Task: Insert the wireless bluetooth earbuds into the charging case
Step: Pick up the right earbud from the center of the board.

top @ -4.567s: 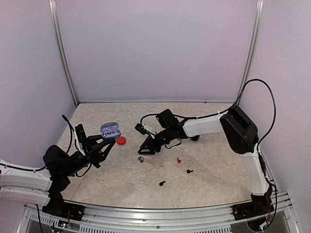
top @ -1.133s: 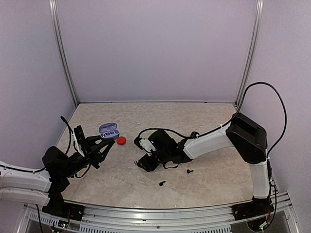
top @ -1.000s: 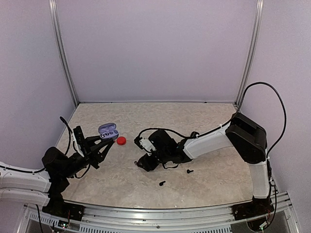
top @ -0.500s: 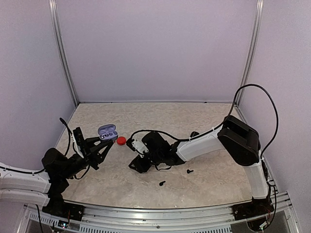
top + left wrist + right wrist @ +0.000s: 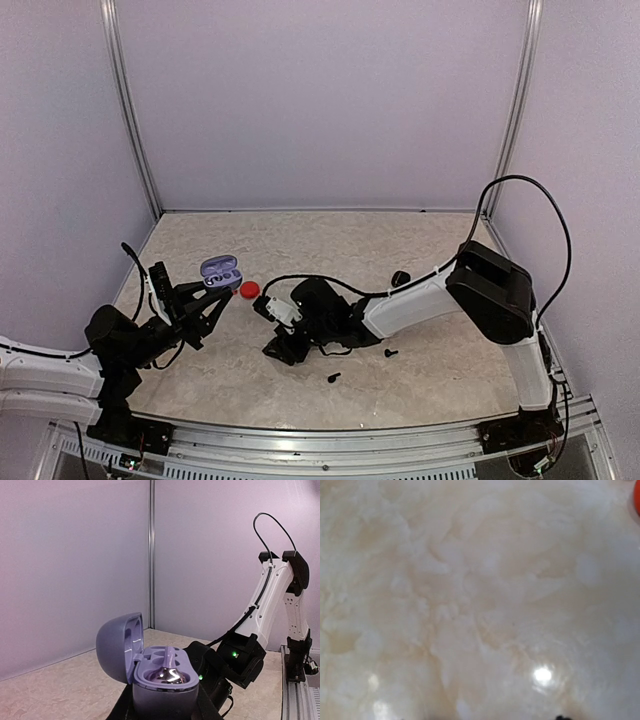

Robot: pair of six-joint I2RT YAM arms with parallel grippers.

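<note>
My left gripper (image 5: 212,292) is shut on the lavender charging case (image 5: 161,682), held upright with its lid open. One silvery grey earbud (image 5: 168,672) sits in the case; the case also shows from above (image 5: 220,270). My right gripper (image 5: 280,347) hangs low over the table right of the case, jaws apart, and its wrist view shows only bare marbled table (image 5: 470,605) with nothing between the jaws. Two black earbuds (image 5: 390,352) (image 5: 333,378) lie on the table near the right arm. The other earbuds are hidden.
A small red round piece (image 5: 248,289) lies just right of the held case, and its edge shows at the corner of the right wrist view (image 5: 637,502). A black case (image 5: 400,278) sits behind the right forearm. Walls close in the table on three sides.
My right gripper has slid left and nearer along the table, towards the left arm. The left gripper has kept its hold on the case and drifted slightly left.
</note>
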